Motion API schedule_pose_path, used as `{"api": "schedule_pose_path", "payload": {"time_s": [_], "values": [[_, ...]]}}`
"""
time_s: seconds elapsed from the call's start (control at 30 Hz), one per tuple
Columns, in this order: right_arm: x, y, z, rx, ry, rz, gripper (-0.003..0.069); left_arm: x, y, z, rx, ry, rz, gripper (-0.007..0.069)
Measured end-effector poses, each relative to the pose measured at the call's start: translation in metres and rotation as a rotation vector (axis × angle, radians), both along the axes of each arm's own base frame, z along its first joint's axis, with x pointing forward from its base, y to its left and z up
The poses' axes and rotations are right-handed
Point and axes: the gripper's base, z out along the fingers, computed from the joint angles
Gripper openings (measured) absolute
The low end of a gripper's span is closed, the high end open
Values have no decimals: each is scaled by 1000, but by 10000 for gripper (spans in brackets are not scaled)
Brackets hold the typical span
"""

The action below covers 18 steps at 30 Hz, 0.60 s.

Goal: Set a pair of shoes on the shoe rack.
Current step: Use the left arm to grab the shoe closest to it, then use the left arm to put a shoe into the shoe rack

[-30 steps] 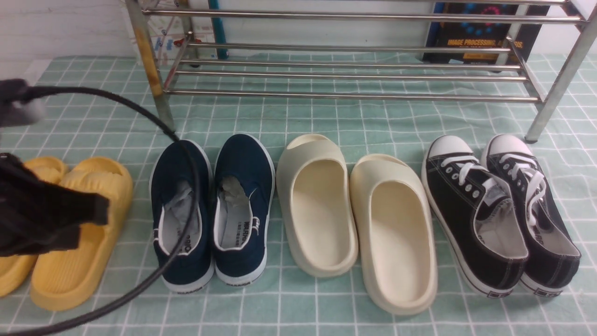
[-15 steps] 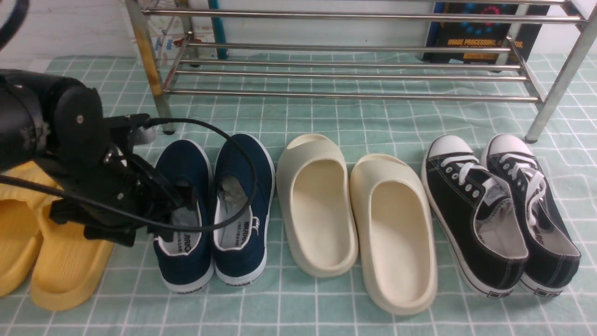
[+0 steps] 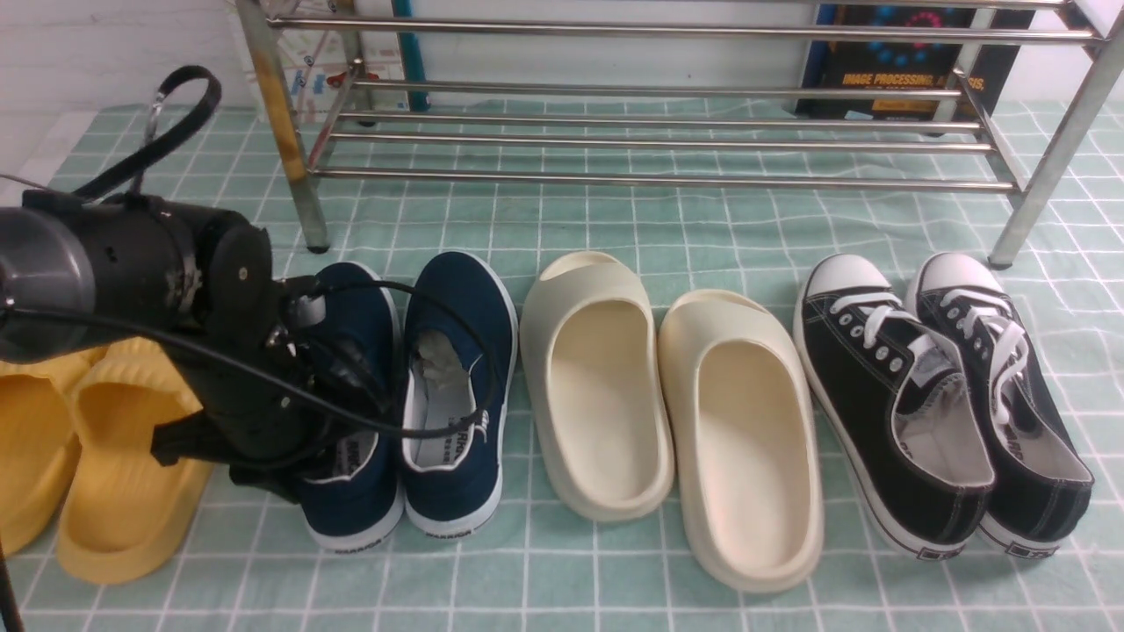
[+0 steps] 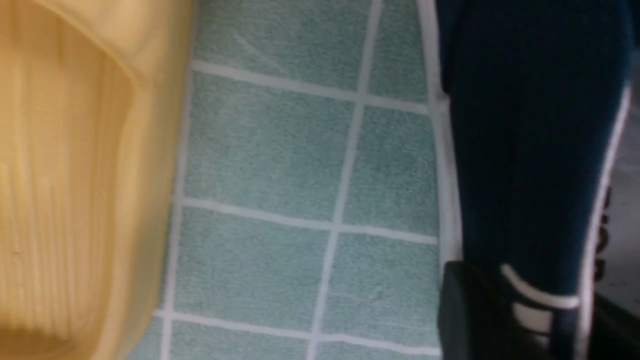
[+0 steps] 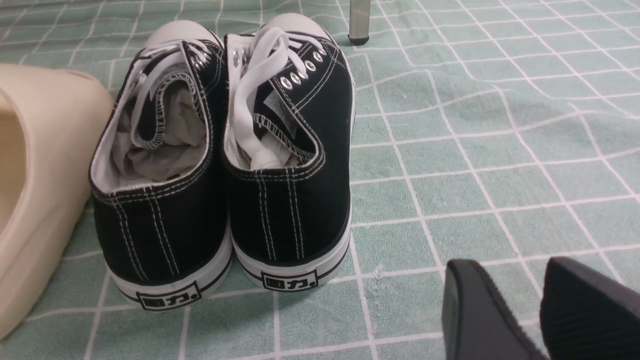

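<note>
My L end effector [image 4: 545,325] at left navy slip-on [image 3: 356,505]
Straddles side wall, clamp unclear; canvas light, soft: grip collar nr heel.

Eight shoes make four pairs: two yellow slides [image 3: 114,491], two navy shoes [image 3: 461,303], two cream slides [image 3: 597,386] and two black sneakers [image 3: 887,412]. There is one metal rack [image 3: 659,180], with two shelves in sight; its lower shelf has four bars. One robot arm [image 3: 132,272], two books [image 3: 904,70] and one checked cloth [image 3: 615,228] show in the front view.
</note>
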Motion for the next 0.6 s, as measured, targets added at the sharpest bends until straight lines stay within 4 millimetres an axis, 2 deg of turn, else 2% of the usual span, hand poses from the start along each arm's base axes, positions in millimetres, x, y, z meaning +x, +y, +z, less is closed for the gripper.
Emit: {"api": "schedule_pose_path", "payload": {"time_s": [0.03,0.07,0.2,0.23,0.27,0.3,0.37,0.5,0.6], "values": [[0,0,0,0,0,0,239,0,1,0,14,-3,-10,45],[0,0,0,0,0,0,239,0,2,1,23,-5,-18,11],[0,0,0,0,0,0,239,2,4,18,66,-20,-98,10],[0,0,0,0,0,0,239,1,6,38,81,-35,-123,9],[0,0,0,0,0,0,239,0,6,38,83,-28,-125,9],[0,0,0,0,0,0,239,-2,6,63,76,-74,-132,9],[0,0,0,0,0,0,239,-4,5,89,47,-133,-133,10],[0,0,0,0,0,0,239,3,-1,121,-15,-263,-154,10],[0,0,0,0,0,0,239,14,-6,130,-25,-286,-165,10]]}}
